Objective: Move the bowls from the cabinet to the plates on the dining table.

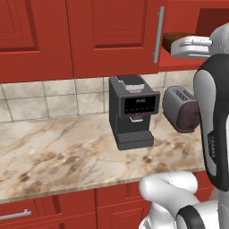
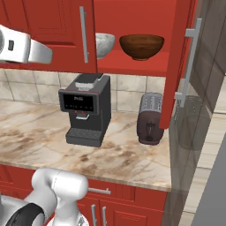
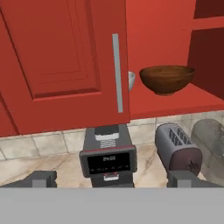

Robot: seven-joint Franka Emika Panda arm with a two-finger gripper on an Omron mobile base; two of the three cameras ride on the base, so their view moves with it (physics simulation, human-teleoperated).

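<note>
Claw is spread wide and holds nothing. Brown bowl sits on the cabinet shelf at 1 o'clock. Go up slowly, past the door, and pinch its rim.

red cabinet open at right, door swung outward. brown bowl on shelf, marbled bowl beside it, half hidden behind closed door's handle. below on marble counter: coffee machine, toaster to its right.
</note>
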